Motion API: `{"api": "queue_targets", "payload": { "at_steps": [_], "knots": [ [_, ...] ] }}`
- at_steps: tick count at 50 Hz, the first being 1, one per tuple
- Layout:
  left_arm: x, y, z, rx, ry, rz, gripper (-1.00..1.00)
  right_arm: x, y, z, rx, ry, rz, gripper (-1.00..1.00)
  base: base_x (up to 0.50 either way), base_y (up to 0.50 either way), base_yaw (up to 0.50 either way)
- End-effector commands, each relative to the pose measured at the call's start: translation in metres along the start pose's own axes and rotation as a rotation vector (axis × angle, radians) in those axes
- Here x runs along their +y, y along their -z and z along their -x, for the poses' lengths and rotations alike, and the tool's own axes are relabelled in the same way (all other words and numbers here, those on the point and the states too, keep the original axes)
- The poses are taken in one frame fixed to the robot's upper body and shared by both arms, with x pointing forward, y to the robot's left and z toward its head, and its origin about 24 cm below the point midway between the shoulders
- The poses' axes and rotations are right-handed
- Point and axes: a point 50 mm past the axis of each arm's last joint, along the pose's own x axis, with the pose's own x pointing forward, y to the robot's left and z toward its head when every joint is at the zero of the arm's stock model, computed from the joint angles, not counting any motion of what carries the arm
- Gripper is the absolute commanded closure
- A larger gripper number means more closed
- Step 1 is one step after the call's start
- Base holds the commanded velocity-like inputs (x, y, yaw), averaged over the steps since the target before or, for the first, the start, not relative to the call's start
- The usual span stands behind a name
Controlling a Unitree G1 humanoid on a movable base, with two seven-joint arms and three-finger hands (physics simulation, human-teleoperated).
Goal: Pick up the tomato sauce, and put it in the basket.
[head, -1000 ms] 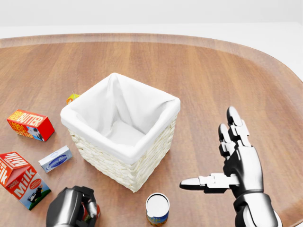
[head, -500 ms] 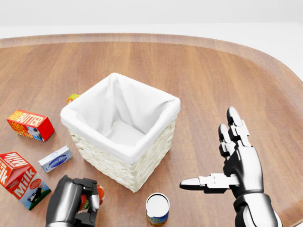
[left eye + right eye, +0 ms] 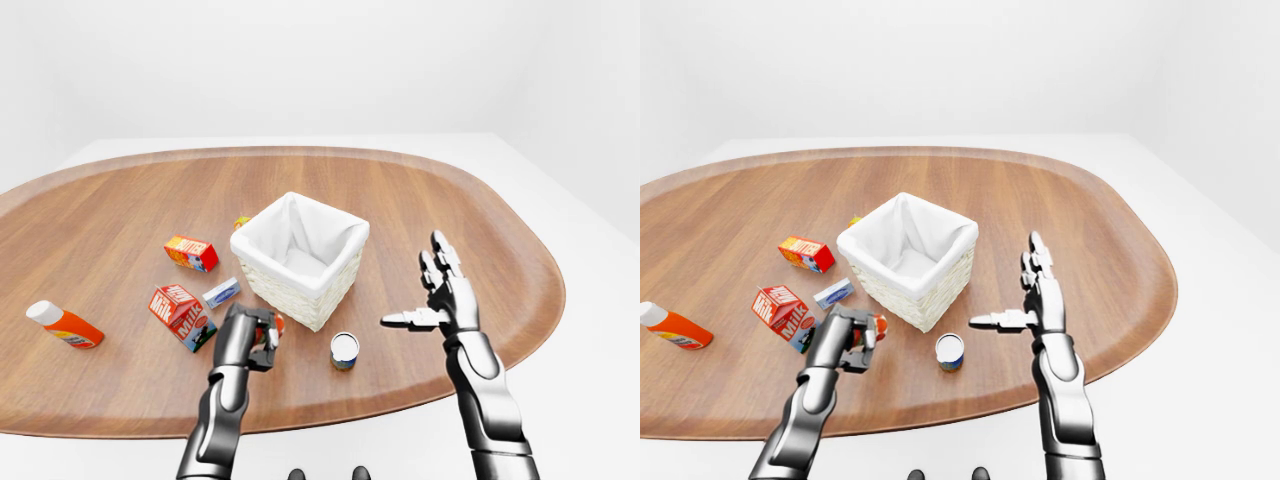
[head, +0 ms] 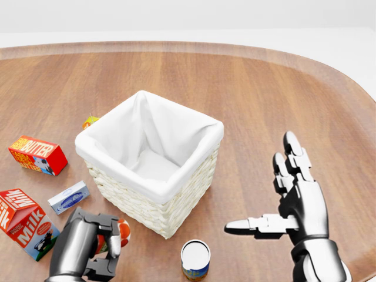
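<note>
**Tomato sauce held in left hand, beside the basket**

The left hand (image 4: 88, 249) sits at the lower left of the head view with its fingers clenched round the tomato sauce (image 4: 116, 235), a small red-and-orange item of which only part shows between the fingers. Hand and sauce are just beside the lower-left wall of the basket (image 4: 154, 208), outside it and below its rim.

The basket is a white wicker box with a white cloth lining, standing upright near the middle of the wooden tabletop (image 4: 247, 88). Its interior shows only the lining.

The right hand (image 4: 282, 202) is raised at the right of the head view, released, fingers extended and thumb pointing left toward the basket. It grasps nothing and stands apart from every object.

Other items observed on the tabletop:
- A can (image 4: 195, 258), upright, pale lid uppermost, near the basket's lower corner, between the two hands.
- A butter box (image 4: 37, 155), a milk carton (image 4: 24, 224) and a small blue-and-white packet (image 4: 69, 197), all left of the basket.
- A small yellow item (image 4: 90, 122) (largely hidden behind the basket's left corner, not identifiable).
- An orange bottle with a white cap (image 3: 62, 325), lying on its side at the far left of the left-eye view, well apart from the rest.
</note>
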Motion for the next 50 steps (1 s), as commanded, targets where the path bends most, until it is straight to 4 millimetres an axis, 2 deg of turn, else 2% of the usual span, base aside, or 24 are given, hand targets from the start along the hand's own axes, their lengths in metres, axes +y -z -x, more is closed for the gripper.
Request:
{"api": "queue_targets", "payload": {
  "at_steps": [1,16,37,50],
  "knots": [
    [0.014,-0.018,0.007,-0.075,-0.032,0.036,1.00,0.000,-0.001,0.000,-0.004,0.000,0.001,-1.00,0.00,0.00,0.00],
    [0.030,-0.033,0.013,-0.140,-0.054,0.056,1.00,0.000,0.003,0.000,0.011,0.000,0.000,-1.00,0.00,0.00,0.00],
    [0.038,-0.041,0.014,-0.177,-0.071,0.061,1.00,0.001,0.000,0.000,0.001,-0.001,0.000,-1.00,0.00,0.00,0.00],
    [0.048,-0.054,0.015,-0.221,-0.086,0.069,1.00,0.000,0.003,0.000,0.012,-0.001,-0.002,-1.00,0.00,0.00,0.00]
  ]
}}
